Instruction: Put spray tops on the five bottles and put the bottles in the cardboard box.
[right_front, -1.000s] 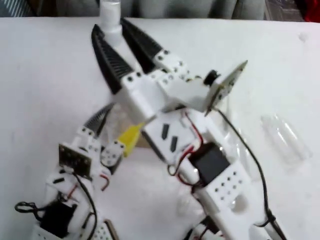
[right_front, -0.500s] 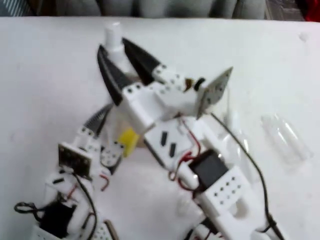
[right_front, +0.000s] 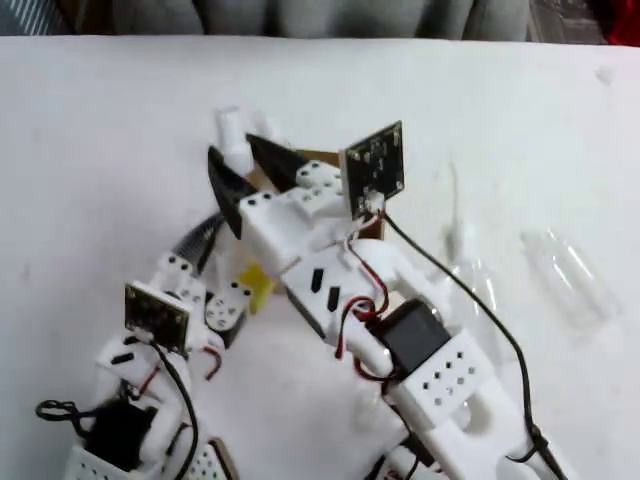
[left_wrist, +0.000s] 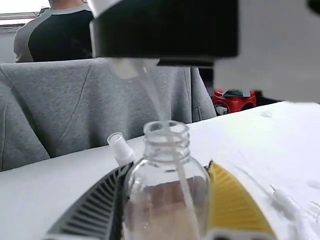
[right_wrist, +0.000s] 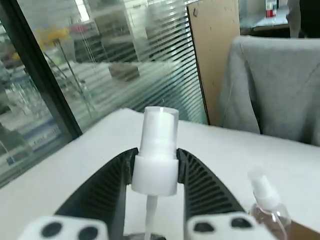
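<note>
Two pincers meet over one bottle. The left pincer (left_wrist: 166, 172), one finger black and ribbed, the other yellow, pinches the clear, round-shouldered plastic bottle (left_wrist: 166, 195) above the white counter (right_front: 100, 120). The bottle stands upright, its long axis vertical and its open neck pointing up. The right pincer (right_wrist: 157, 156) is pressed onto the collar of the white plastic spray top (right_wrist: 158, 142), which is held directly over that neck. The top's long axis is near vertical, nozzle end uppermost. Its thin translucent dip tube (left_wrist: 157, 107) slants down and passes through the neck into the bottle. The collar sits above the rim and is not yet seated.

Progress, as judged: early to middle. A second clear bottle with a white top fitted (right_wrist: 266, 202) stands by an edge of the brown cardboard box (right_front: 322, 156); whether it is inside cannot be told. A bare clear bottle (right_front: 572, 275) lies on its side well apart, and a loose spray top (left_wrist: 286, 201) lies on the counter. Seating this top, capping the others and boxing remain.
</note>
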